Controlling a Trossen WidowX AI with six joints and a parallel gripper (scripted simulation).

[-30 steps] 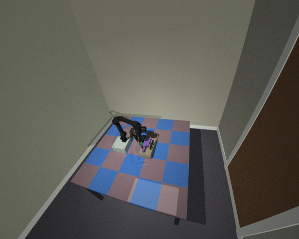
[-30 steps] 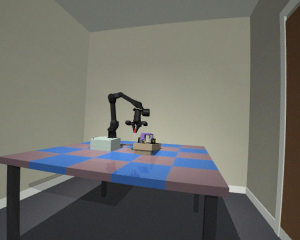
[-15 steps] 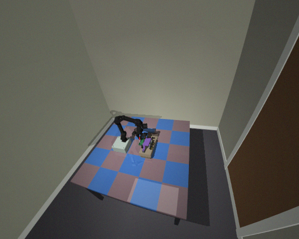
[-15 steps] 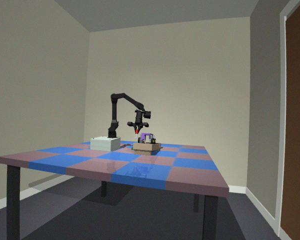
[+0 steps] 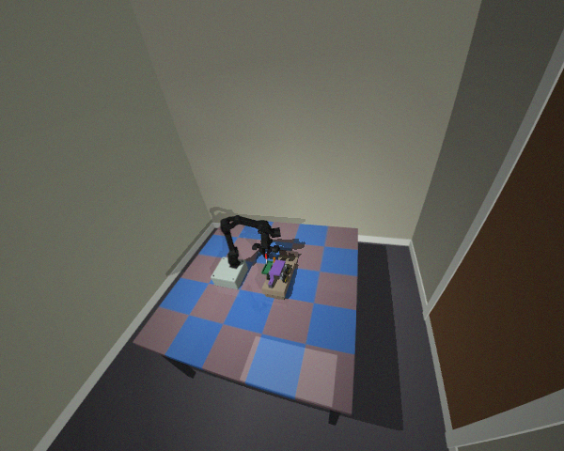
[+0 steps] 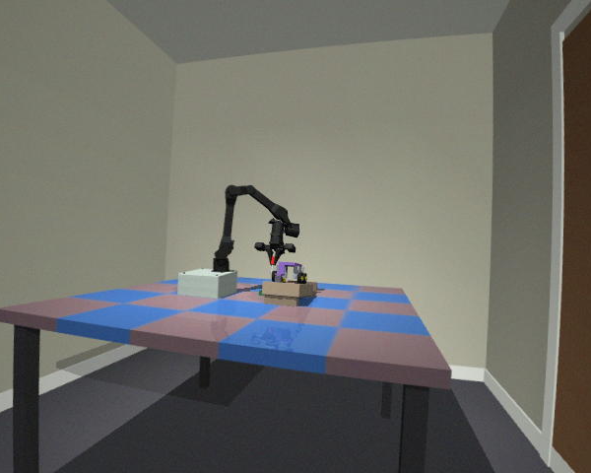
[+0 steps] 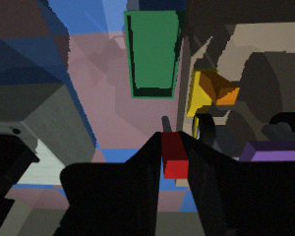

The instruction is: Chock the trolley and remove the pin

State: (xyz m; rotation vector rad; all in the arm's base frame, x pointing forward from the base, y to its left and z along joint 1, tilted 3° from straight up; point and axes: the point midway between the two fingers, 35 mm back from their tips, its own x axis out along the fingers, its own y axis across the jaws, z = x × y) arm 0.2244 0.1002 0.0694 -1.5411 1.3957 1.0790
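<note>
My gripper [image 5: 265,253] [image 6: 273,256] [image 7: 168,136] points down, shut on the red-headed stop pin [image 5: 266,256] [image 6: 273,260] [image 7: 175,159], whose grey shaft sticks out below the fingertips, clear of the ramp. The green tray [image 5: 266,269] [image 7: 154,54] lies beside the ramp [image 5: 274,292] [image 6: 287,289], ahead of the pin in the wrist view, and looks empty. The purple trolley [image 5: 276,267] [image 6: 288,264] [image 7: 272,151] stands on the ramp. The yellow chock [image 7: 198,94] with its orange handle sits by a trolley wheel [image 7: 207,129], seemingly against it; exact contact is unclear.
The pale robot base box [image 5: 227,273] [image 6: 207,283] [image 7: 46,162] stands to the left of the tray and ramp. The trolley and ramp are just right of the gripper. The checkered table [image 5: 248,308] [image 6: 173,307] lies under everything.
</note>
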